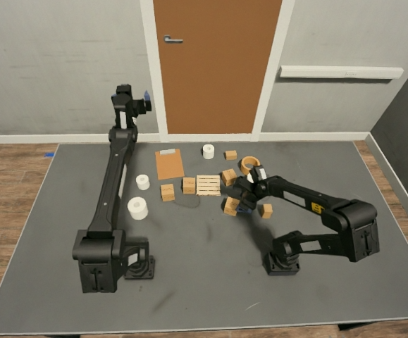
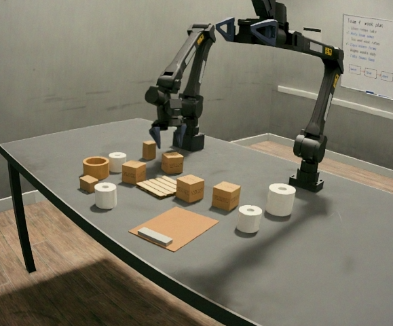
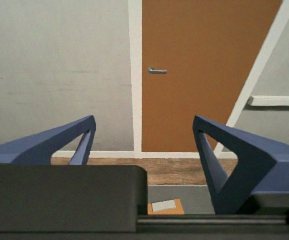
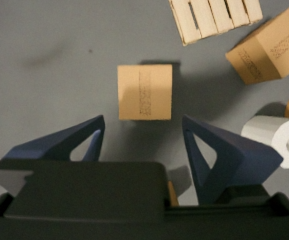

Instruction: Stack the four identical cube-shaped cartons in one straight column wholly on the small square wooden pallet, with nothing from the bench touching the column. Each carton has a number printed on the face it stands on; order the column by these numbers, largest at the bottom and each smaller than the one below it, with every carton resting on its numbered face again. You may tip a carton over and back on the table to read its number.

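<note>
A matte dark-grey tabletop [image 1: 196,291] [image 2: 329,259] stands before a brown door [image 1: 216,72] [image 3: 199,75]. From left to right in the top view, the left gripper [image 1: 130,94] [image 2: 234,26] [image 3: 144,120] is raised, its blue, triangular-framed fingers wide apart with nothing between them. A large white roll [image 1: 137,209] [image 2: 280,200] stands on end. The outer left carton [image 1: 167,192] [image 2: 226,195], a tan printed cube with no long axis, sits slightly turned; the orange-brown clipboard [image 1: 169,165] [image 2: 178,224] lies behind it. The inner left carton [image 1: 189,185] [image 2: 189,188] stands nearly square to the pallet [image 1: 208,177] [image 2: 157,186] [image 4: 186,22], just beside its left edge. The pallet is pale slatted wood, lying flat, its slats running left to right, and bears no carton. Beyond its right edge, the rear right carton [image 1: 229,177] [image 2: 133,172] [image 4: 271,47] sits turned to the pallet. The front right carton [image 1: 231,205] [image 2: 172,162] [image 4: 145,92] rests on the table, slightly turned, near the right gripper [image 1: 241,203] [image 2: 169,146] [image 4: 143,120], whose fingers point down, well open and holding nothing. Rightmost, a plain tan block [image 1: 266,210] [image 2: 148,150] stands upright, long axis vertical. Numbered faces cannot be read.
</note>
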`<state>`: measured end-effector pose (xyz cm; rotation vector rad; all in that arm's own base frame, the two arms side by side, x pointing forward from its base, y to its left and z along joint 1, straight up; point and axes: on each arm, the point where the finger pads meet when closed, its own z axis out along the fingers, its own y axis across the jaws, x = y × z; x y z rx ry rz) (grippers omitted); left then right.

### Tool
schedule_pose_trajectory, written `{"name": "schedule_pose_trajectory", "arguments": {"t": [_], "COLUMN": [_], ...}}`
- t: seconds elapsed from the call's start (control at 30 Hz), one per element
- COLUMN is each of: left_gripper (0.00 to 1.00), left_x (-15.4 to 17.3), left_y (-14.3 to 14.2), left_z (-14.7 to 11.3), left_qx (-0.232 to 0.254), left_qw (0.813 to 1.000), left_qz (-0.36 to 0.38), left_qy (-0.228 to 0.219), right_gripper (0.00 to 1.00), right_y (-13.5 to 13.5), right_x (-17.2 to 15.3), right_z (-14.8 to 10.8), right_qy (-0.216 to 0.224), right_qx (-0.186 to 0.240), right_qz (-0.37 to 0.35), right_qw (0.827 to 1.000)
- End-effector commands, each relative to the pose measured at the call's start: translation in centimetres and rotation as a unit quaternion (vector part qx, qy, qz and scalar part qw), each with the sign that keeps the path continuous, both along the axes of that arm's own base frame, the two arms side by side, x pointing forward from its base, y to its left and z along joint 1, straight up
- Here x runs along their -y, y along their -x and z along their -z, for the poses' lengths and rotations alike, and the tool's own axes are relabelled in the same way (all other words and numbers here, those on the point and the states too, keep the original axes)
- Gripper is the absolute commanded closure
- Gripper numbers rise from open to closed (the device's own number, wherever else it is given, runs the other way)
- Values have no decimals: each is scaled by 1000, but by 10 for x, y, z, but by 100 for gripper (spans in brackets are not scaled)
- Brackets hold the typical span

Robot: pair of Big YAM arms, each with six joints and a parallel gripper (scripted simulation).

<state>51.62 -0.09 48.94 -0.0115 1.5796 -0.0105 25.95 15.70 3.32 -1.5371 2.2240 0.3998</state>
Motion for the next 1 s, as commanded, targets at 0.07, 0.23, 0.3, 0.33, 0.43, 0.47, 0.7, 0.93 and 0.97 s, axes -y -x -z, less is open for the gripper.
{"name": "schedule_pose_trajectory", "arguments": {"t": [0.07, 0.23, 0.3, 0.33, 0.43, 0.47, 0.7, 0.93, 0.97], "left_gripper": [0, 0, 0, 0, 0, 0, 0, 0, 0], "left_x": [0, 0, 0, 0, 0, 0, 0, 0, 0], "left_y": [-2, -2, -2, -2, -2, -2, -2, -2, -2], "left_z": [-9, -9, -9, -9, -9, -9, -9, -9, -9], "left_qx": [10, 10, 10, 10, 10, 10, 10, 10, 10], "left_qw": [1000, 1000, 1000, 1000, 1000, 1000, 1000, 1000, 1000], "left_qz": [0, 0, 0, 0, 0, 0, 0, 0, 0], "left_qy": [-7, -7, -7, -7, -7, -7, -7, -7, -7], "right_gripper": [17, 17, 17, 17, 17, 17, 17, 17, 17], "right_y": [-4, -5, -3, -4, -6, -6, 1, -2, -5], "right_x": [4, 1, -3, -3, -6, -6, -7, -13, -14], "right_z": [1, -2, 3, 4, 8, 9, 22, 29, 29], "right_qy": [-8, -13, -10, -10, -10, -10, -7, -8, -9], "right_qx": [14, 14, 9, 9, 7, 7, -2, 0, 3], "right_qz": [-8, -5, -10, -10, -5, -5, -5, -5, -5], "right_qw": [1000, 1000, 1000, 1000, 1000, 1000, 1000, 1000, 1000]}}
